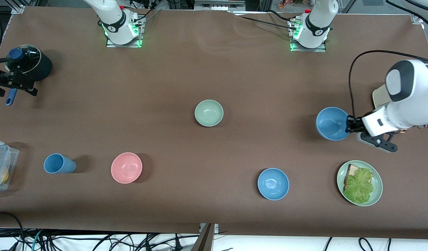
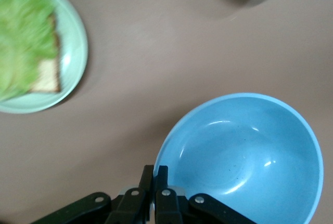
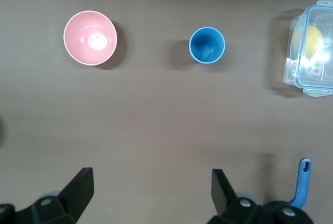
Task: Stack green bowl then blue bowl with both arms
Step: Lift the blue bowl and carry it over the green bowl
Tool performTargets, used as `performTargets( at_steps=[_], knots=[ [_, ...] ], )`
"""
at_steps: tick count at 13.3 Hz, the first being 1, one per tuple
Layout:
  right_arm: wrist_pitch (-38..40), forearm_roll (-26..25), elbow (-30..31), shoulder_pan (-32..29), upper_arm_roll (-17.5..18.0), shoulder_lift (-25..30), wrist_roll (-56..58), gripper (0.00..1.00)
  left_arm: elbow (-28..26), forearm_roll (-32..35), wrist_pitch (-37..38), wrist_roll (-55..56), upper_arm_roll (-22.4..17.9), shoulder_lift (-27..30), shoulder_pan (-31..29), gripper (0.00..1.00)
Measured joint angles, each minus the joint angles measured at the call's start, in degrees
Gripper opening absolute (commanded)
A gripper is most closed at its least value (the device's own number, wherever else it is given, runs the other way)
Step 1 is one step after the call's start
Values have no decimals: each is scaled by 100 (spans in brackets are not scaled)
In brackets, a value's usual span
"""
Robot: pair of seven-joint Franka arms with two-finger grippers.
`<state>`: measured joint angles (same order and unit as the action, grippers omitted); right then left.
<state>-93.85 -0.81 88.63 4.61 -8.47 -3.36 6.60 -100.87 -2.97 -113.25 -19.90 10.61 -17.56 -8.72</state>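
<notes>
Fingers of the left gripper (image 1: 349, 124) pinch the blue bowl's (image 1: 331, 123) rim at frame right. Green bowl (image 1: 209, 113) sits mid-frame. Right gripper (image 1: 5, 82), upper left, hangs open.

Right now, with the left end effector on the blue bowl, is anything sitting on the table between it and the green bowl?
Nothing visible. The left end effector is shut on the blue bowl, and bare brown table runs from it to the green bowl. The brighter blue bowl sits nearer the front camera, off that line.
</notes>
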Motion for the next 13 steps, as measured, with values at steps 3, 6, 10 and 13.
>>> performTargets(
  at_steps=[3, 6, 10, 13],
  knots=[
    [1, 0, 0, -2, -2, 0, 0, 100, 266, -13, 0, 929, 91, -158, 867, 0],
    [1, 0, 0, -4, -4, -1, 0, 100, 706, -28, -9, 2313, 111, -497, 1870, 0],
    [2, 0, 0, -5, -6, -1, 0, 100, 1315, -493, -93, 3436, 117, -1205, 2778, 0],
    [2, 0, 0, -6, -6, -1, 0, 100, 1382, -694, -281, 3724, 124, -1546, 3158, 0]
  ],
)
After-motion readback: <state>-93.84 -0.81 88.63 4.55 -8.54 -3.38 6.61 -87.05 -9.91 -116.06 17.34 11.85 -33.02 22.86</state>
